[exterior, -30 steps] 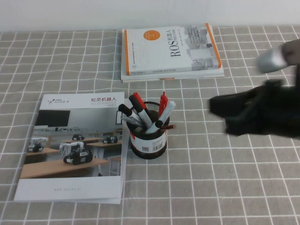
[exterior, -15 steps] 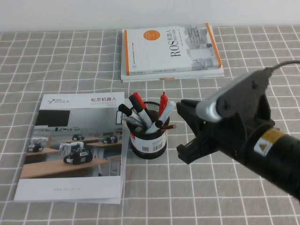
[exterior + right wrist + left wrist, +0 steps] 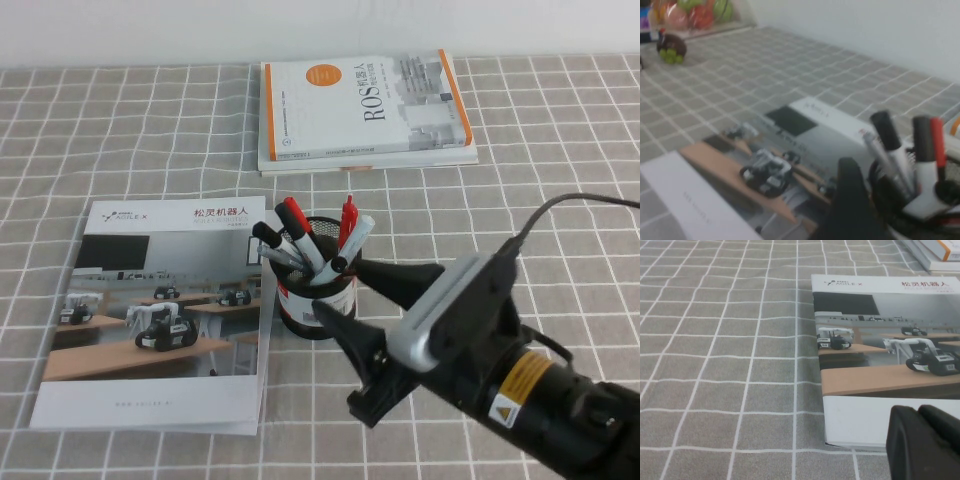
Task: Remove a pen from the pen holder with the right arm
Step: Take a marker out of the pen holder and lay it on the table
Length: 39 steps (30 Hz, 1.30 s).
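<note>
As the high view shows, the right gripper (image 3: 337, 286) hangs low at the near right of the holder (image 3: 293, 305), its pincer spread wide and gripping nothing; one black finger (image 3: 400, 278) reaches toward the holder's right rim, the other lies across its near side; whether either touches the mesh we cannot tell. The holder, a black mesh cup with a white and red label, stands upright on the grey checked cloth (image 3: 150, 130), just beside the right edge of the brochure (image 3: 150, 320); the pens (image 3: 300, 235), black-capped and red-capped, all lean inside it, none lifted out. Two stacked books (image 3: 365, 105) lie flat at the far side, well apart from the holder. In the right wrist view we note a single dark finger (image 3: 850, 200) in front of the brochure (image 3: 740, 165), with the pens (image 3: 892, 145) rising just beside it; the far background is blurred but shows colourful play fruit. In the left wrist view the left gripper (image 3: 918, 412) hovers over the white margin of the brochure (image 3: 880, 365); its two black fingers (image 3: 902, 440) lie pressed together with no gap, so we read that pincer as closed and empty; cloth (image 3: 730, 340) fills the left part of that view.
</note>
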Each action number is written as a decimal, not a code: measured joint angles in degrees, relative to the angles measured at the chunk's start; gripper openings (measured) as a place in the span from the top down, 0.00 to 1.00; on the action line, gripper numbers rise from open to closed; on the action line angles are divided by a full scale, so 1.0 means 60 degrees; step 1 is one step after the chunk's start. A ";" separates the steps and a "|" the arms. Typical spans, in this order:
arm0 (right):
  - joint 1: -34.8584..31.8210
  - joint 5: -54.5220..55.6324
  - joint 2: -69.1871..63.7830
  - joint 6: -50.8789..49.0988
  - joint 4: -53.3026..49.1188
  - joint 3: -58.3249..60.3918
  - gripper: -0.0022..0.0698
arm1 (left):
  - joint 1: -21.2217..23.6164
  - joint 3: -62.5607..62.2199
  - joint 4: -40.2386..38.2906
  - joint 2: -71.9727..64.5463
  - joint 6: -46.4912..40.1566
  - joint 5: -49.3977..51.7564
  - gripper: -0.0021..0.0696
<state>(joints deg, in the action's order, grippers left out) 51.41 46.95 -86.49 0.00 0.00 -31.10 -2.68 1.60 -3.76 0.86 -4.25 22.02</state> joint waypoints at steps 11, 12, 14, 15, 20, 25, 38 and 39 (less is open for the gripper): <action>0.0014 0.2526 -0.0659 0.0000 0.0351 0.1151 0.40 | 0.0000 0.0000 0.0000 0.0000 0.0000 0.0000 0.98; 0.0014 0.2610 -0.0660 0.0000 0.0553 0.1223 0.40 | 0.0000 0.0000 0.0000 0.0000 0.0000 0.0000 0.98; 0.0014 0.2763 -0.0754 0.0000 0.0966 0.1242 0.40 | 0.0000 0.0000 0.0000 0.0000 0.0000 0.0000 0.98; 0.0014 0.2878 -0.0838 0.0000 0.1163 0.1242 0.40 | 0.0000 0.0000 0.0000 0.0000 0.0000 0.0000 0.98; -0.0115 0.2976 -0.1487 0.0000 0.1617 0.1242 0.42 | 0.0000 0.0000 0.0000 0.0000 0.0000 0.0000 0.98; -0.0148 0.2976 -0.2045 0.0000 0.1637 0.1013 0.43 | 0.0000 0.0000 0.0000 0.0000 0.0000 0.0000 0.98; -0.0172 0.2976 -0.2409 0.0000 0.2218 0.0228 0.43 | 0.0000 0.0000 0.0000 0.0000 0.0000 0.0000 0.98; -0.0177 0.2976 -0.2433 0.0000 0.2234 0.0178 0.43 | 0.0000 0.0000 0.0000 0.0000 0.0000 0.0000 0.98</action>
<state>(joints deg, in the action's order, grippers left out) 50.35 64.81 -101.09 0.00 13.40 -30.03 -2.68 1.60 -3.76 0.86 -4.25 22.02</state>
